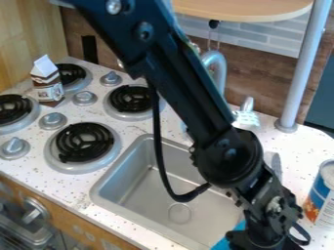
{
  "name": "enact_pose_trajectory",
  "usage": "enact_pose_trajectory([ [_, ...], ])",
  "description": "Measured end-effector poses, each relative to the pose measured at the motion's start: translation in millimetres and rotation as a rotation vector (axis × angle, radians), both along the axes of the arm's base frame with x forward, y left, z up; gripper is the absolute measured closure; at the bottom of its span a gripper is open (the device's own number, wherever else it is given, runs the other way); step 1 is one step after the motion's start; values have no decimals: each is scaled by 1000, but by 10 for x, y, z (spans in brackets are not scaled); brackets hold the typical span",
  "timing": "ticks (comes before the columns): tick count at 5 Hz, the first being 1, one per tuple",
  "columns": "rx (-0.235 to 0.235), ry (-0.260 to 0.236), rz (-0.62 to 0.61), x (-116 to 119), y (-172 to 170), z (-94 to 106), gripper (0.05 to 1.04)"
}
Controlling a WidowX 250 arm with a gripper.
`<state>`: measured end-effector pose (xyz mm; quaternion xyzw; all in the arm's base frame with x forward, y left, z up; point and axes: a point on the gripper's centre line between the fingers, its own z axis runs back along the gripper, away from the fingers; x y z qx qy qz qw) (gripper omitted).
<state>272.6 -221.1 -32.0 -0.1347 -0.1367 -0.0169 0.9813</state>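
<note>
Black tool: low on the view's right, at the bottom edge; how far open it is, and whether it has hold of anything, I cannot tell.
Blue thing: just beside the tool on the view's left, at the near right part of the sink, partly hidden; whether it lies in the basin or over the rim is unclear.
Sink: grey metal basin, from beside the tool up and to its left; a round drain sits in its floor.
Can: upright on the speckled white worktop, up and to the right of the tool, near it; blue, white and orange side, pale top, contents hidden.
Carton: brown and white with a peaked top, well apart from the tool at the view's upper left, among the burners; contents hidden.
Black coil burners: four, beyond the sink from the tool, with grey knobs between and beside them.
Tap: behind the arm, above the tool in the view.
</note>
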Motion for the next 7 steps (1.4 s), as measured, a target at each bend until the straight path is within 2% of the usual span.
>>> enact_pose_trajectory([
  [1,-5,-14,-11,28,-126,40,84],
  [3,-38,-23,1,260,-344,135,84],
  [4,-49,-15,6,423,-498,41,84],
  [5,-71,-28,5,614,-673,37,84],
  [6,-65,-32,5,594,-641,39,84],
  [7,-122,-52,-15,363,-507,341,84],
])
